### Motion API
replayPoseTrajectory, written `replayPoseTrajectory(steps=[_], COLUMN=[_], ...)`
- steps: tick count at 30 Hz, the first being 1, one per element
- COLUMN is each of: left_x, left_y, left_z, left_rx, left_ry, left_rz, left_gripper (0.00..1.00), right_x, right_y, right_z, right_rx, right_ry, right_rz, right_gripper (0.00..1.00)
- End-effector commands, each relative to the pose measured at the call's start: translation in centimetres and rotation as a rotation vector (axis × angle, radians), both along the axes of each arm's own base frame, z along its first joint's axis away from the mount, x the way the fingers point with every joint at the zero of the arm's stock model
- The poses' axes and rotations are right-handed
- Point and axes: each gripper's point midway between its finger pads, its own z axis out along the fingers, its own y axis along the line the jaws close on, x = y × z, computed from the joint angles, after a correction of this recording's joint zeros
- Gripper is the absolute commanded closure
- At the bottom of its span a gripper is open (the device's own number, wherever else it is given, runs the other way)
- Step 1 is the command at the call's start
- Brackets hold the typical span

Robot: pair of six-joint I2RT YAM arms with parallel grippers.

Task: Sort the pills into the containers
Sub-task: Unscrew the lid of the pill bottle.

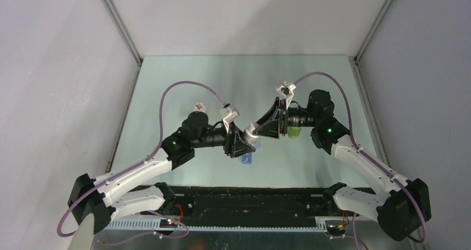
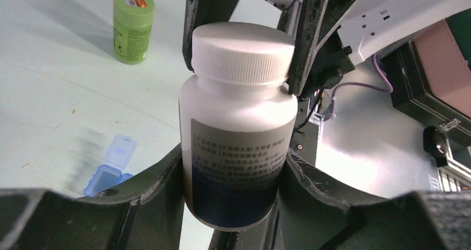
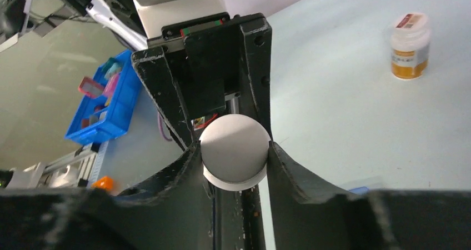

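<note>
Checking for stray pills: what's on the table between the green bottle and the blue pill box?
Bare table, seen in the left wrist view: nothing lies between the green bottle and the blue pill box.

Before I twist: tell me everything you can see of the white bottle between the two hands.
The white bottle is round, opaque white plastic, with a grey printed label darkening to blue at its lower edge. Its ribbed white cap is on. The left hand clamps the body; the right hand grips the cap. It is held in the air between them.
</note>
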Motion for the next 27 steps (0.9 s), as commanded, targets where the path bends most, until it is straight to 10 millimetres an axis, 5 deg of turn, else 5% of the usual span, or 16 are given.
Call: replayPoseTrajectory(steps=[1, 3, 6, 8, 11, 16, 24, 27], left_x=[0.8, 2.7, 5.2, 6.2, 7.0, 7.3, 6.8, 6.7], left_y=[0.2, 0.9, 2.2, 2.8, 3.0, 3.0, 2.4, 2.3], left_z=[3.8, 2.6, 0.7, -0.4, -1.3, -1.4, -0.9, -0.9], left_rx=[-0.050, 0.019, 0.122, 0.177, 0.219, 0.214, 0.127, 0.120], left_ry=[-0.084, -0.124, -0.174, -0.206, -0.214, -0.213, -0.197, -0.189], left_rz=[0.027, 0.121, 0.247, 0.291, 0.324, 0.354, 0.348, 0.342], left_gripper=[1.00, 1.00, 1.00, 1.00, 1.00, 1.00, 1.00, 1.00], right_x=[-2.5, 0.6, 5.0, 6.2, 4.9, 5.9, 6.3, 6.4], right_y=[-0.6, -0.4, -0.8, -0.9, 0.6, 0.5, 1.4, 1.6], right_z=[0.1, 0.1, 0.1, 0.1, 0.9, 1.1, -0.4, -0.3], right_rx=[0.000, -0.022, -0.037, -0.039, -0.008, 0.060, 0.071, 0.083], right_ry=[-0.063, -0.033, 0.051, 0.087, 0.107, 0.223, 0.330, 0.337], right_rz=[0.192, -0.013, -0.354, -0.516, -0.595, -0.788, -0.869, -0.869], right_gripper=[0.53, 0.09, 0.01, 0.01, 0.02, 0.16, 0.21, 0.36])
